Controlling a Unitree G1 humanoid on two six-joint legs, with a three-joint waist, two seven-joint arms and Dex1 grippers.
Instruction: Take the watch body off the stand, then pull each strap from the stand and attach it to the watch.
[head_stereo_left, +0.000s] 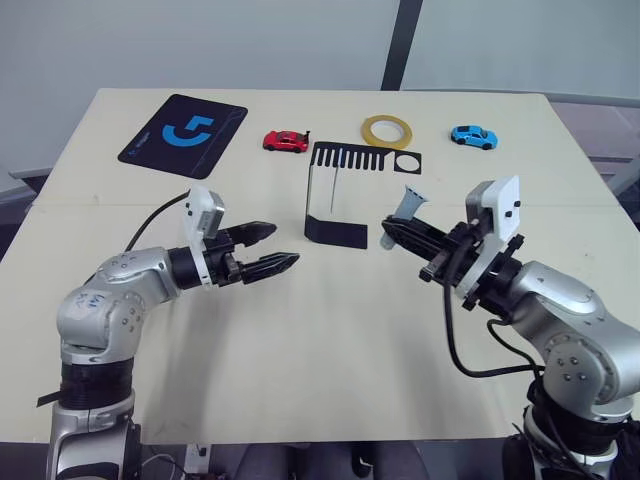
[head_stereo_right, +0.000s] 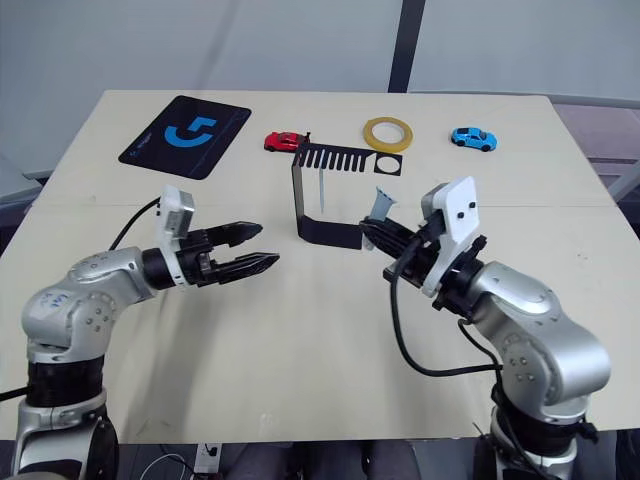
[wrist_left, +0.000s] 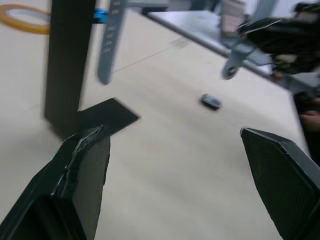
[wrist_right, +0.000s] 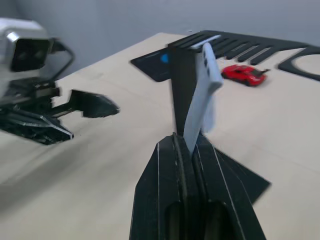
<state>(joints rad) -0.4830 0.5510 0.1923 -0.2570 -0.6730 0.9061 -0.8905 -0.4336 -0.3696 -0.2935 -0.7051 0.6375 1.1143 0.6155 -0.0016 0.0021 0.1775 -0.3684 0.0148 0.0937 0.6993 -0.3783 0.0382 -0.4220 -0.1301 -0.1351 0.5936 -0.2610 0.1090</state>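
Strap (wrist_right: 201, 95) is pinched in my right hand (head_stereo_left: 392, 232), clear of the stand (head_stereo_left: 338, 195); my left hand (head_stereo_left: 282, 249) gapes empty. Watch body (wrist_left: 211, 101) lies on the tabletop (head_stereo_left: 330, 340); next I'd fetch it.

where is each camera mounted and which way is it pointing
Left eye view: on the head, looking forward and down over the table; both arms show, left gripper open, right gripper shut on a strap.
Right eye view: beside it, the same scene, with the stand in the middle.
Left wrist view: on the left wrist, facing along its spread fingers toward the stand's post and the other strap hanging there.
Right wrist view: on the right wrist, facing along its closed fingers toward the stand.
Shared: both wrist views show the opposite gripper and the stand.
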